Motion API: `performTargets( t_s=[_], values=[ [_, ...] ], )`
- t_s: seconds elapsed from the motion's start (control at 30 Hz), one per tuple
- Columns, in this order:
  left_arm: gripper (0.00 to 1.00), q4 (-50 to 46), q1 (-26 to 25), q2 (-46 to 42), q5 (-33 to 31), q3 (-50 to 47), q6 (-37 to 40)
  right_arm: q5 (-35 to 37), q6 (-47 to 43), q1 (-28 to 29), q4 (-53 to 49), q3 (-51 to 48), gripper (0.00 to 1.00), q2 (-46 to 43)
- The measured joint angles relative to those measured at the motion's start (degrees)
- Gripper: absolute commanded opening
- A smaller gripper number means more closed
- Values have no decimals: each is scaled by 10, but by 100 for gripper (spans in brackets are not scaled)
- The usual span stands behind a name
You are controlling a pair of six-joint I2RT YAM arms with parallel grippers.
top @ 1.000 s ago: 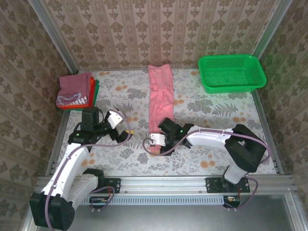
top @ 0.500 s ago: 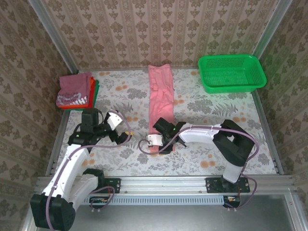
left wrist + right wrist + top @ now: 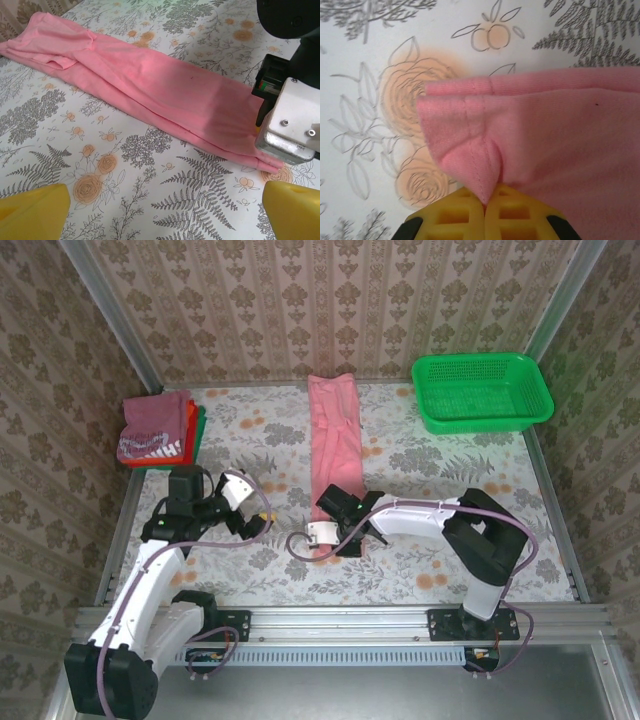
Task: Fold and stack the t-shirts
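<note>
Right tool [image 3: 485, 199] is clamped on the near hem of the salmon-pink t-shirt [image 3: 335, 440], whose long axis runs from it straight toward the far edge of the worktop [image 3: 420, 570], while the left tool [image 3: 262, 518], jaws apart, hangs just left.

The long links of the left arm [image 3: 150, 585] and the right arm [image 3: 425, 522] wear smooth white shells, while their joints and bases are bulky black housings. A thin purple-grey cable [image 3: 292, 542] trails along each arm in loose loops. The left end effector [image 3: 262, 521] has a white body and blunt, smooth yellow fingers [image 3: 35, 212]. The right end effector [image 3: 320, 540] carries a rounded white block [image 3: 290, 127] set with two small screws, under a black housing that bears a small green and red marking. Its yellow fingers [image 3: 470, 217] are moulded with a grid of square recesses and edged in black.
</note>
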Motion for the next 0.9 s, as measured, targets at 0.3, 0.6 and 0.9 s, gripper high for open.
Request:
performTargets(
  t_s=[0.3,0.6,0.9],
  values=[
    [100,5,-22,0,14,0,23,-33,5,0,-96,2,0,-112],
    [100,5,-22,6,24,0,33,-17,-44,-50,-158,93,0,-134],
    [100,9,-22,6,26,-7,36,26,-119,-131,-151,228,0,-7]
  ],
)
